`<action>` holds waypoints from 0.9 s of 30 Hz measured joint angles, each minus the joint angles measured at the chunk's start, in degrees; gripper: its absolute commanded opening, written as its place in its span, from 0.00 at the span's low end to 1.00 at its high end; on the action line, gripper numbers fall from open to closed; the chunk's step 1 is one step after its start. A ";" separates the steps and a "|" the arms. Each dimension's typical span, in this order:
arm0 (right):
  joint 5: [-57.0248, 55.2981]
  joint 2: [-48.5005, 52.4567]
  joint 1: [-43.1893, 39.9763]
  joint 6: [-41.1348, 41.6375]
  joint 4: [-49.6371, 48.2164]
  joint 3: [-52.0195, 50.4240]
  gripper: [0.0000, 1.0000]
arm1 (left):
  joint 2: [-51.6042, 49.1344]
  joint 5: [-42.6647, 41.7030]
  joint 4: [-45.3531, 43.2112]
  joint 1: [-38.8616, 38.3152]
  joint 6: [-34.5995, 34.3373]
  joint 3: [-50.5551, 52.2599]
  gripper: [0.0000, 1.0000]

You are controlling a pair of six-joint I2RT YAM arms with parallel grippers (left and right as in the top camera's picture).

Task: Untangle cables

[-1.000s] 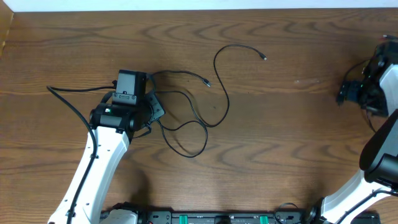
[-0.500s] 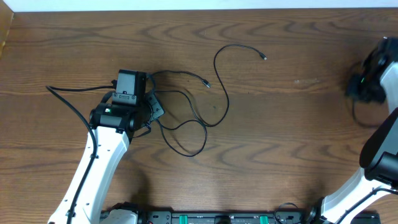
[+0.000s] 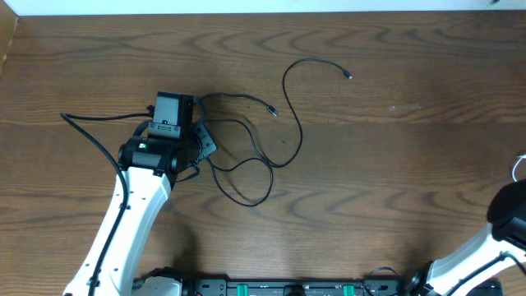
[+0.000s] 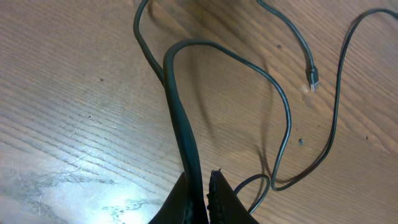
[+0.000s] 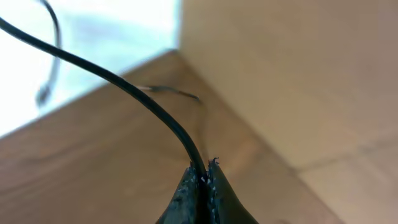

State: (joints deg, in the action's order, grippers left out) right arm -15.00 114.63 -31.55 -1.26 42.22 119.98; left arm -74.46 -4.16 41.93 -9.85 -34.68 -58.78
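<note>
Meeting a white wall [image 3: 246, 6] at twelve o'clock, the wood table [image 3: 394, 181] bears black cables [image 4: 180, 118]; left gripper [image 4: 200, 182], right gripper [image 5: 200, 177] each clamp one.

My left gripper [image 4: 203, 188] was clamped on a black cable [image 4: 177, 106]. This cable ran ahead of my fingers, arched right and looped back. A thinner cable's plug end [image 4: 313, 78] lay ahead-right on the wooden table [image 4: 74, 124].
</note>
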 measured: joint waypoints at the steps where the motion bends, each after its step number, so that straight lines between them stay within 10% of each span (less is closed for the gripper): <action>1: -0.87 1.40 -1.44 0.46 0.68 0.02 0.34 | 0.00 0.00 -0.13 0.00 0.00 0.00 0.08; 2: -1.62 3.06 -2.89 1.16 1.60 0.04 0.74 | 0.00 -0.02 -0.17 0.00 0.00 0.00 0.08; 4: -2.32 7.08 -5.60 2.93 3.69 -0.02 0.99 | 0.00 -0.24 -0.28 0.00 0.00 0.00 0.08; 13: 15.69 12.02 -8.79 5.79 5.88 0.81 0.99 | 0.00 -8.20 -13.81 0.00 -0.07 0.11 0.08; 23: 34.99 -8.11 -8.07 6.51 4.37 8.92 0.99 | -5.66 -16.87 -71.25 -9.62 -10.45 -0.48 0.08; 27: 36.70 -15.98 -8.28 6.58 4.31 10.38 0.99 | -16.57 -17.84 -76.96 -18.45 -12.35 -6.23 0.07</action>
State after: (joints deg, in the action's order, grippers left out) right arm 21.69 98.65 -39.83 5.32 46.52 130.37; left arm -91.02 -22.00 -35.03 -28.29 -47.03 -65.01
